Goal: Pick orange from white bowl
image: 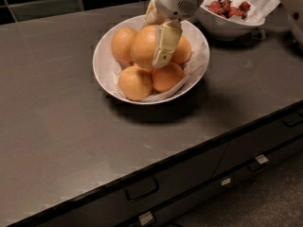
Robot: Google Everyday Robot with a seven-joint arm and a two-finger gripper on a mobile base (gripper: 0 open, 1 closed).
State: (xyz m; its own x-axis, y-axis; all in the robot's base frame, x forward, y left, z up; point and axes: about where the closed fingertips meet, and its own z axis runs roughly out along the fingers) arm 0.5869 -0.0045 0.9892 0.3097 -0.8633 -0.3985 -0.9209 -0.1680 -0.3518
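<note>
Orange (142, 48) tops the pile in white bowl (100, 66), lifted off the fruit under it | gripper (154, 40) over bowl, we see one finger (165, 44) down its front, one behind, so we judge jaws clamped on it for lift | berry bowl (222, 26) behind | no readable writing

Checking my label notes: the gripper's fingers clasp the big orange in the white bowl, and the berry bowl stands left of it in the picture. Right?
No. The camera view shows the berry bowl to the right of the white bowl, further back on the counter. The rest holds: the gripper has its fingers clasped on the big orange in the white bowl.
</note>
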